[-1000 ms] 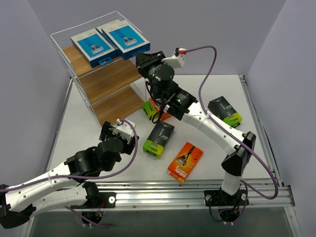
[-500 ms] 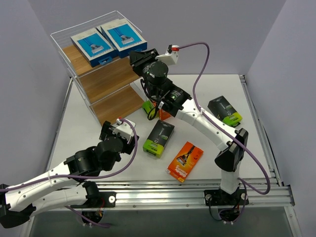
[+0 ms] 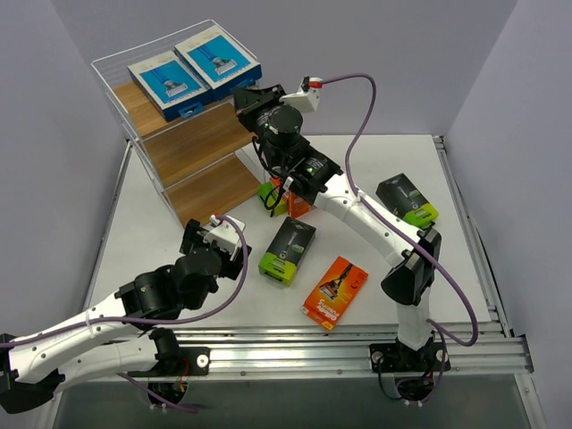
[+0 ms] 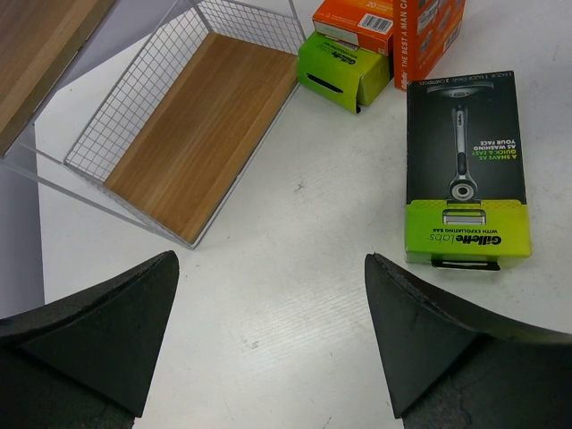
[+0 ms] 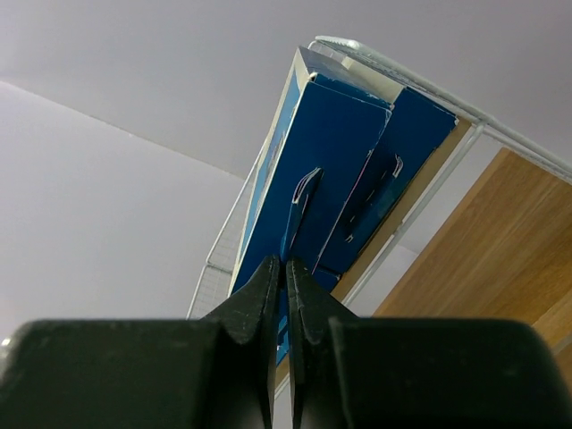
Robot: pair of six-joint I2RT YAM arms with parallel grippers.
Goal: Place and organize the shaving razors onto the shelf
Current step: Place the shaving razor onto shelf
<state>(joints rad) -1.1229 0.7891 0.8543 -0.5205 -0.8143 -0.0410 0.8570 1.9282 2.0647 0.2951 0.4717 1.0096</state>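
At shelf (image 3: 192, 143) top's front edge | right gripper (image 5: 286, 264) is sitting pinched closed by blue pack (image 5: 322, 161) (overhanging) | left gripper (image 4: 270, 259) is hovering wide over table (image 4: 295, 223), black pack (image 4: 465, 170) beside.

White arm links (image 3: 375, 225), black joints (image 3: 288, 134), purple cables (image 3: 349, 76), black fingers (image 4: 98, 331).

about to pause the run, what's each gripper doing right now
Left gripper: open, holding nothing.
Right gripper: shut, tips at a blue pack; whether it pinches the tab cannot be told.
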